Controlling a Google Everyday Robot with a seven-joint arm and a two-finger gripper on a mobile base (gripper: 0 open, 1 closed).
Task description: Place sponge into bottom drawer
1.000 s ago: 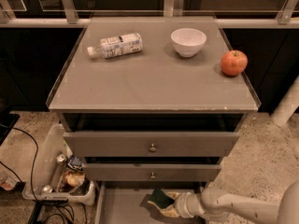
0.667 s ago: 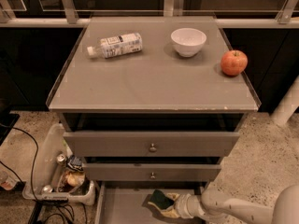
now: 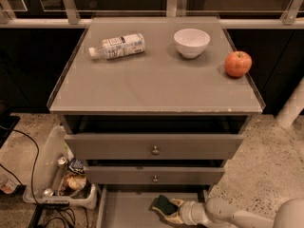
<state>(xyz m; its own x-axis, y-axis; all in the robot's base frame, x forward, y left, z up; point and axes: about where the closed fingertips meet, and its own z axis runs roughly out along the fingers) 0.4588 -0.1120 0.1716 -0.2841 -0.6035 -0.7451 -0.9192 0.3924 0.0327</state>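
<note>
- Camera view catches the placing step: the gripper (image 3: 171,210) is low inside the open bottom drawer (image 3: 124,213), reaching in from the right on its arm (image 3: 228,215).
- Its jaws appear closed around the sponge (image 3: 164,204), green layer up. The sponge sits over the drawer's right half, near the back, just under the middle drawer (image 3: 118,175).
- Whether the sponge already touches the drawer floor cannot be told.
- As I judge it, the task is nearly done; what remains is to lower if needed, let go, and pull the arm out to the right.
- The tight spot is the middle drawer's front right above the gripper. A straight lift could strike it, so the exit should run forward and low first.
- The drawer's right wall lies close to the arm and could be nudged.
- On the surface (image 3: 156,89) lie a bottle (image 3: 117,45) on its side, a bowl (image 3: 191,42) and an apple (image 3: 238,63), all well clear of the work.
- A bin (image 3: 52,170) of cans stands on the ground left of the cabinet, out of the arm's way.
</note>
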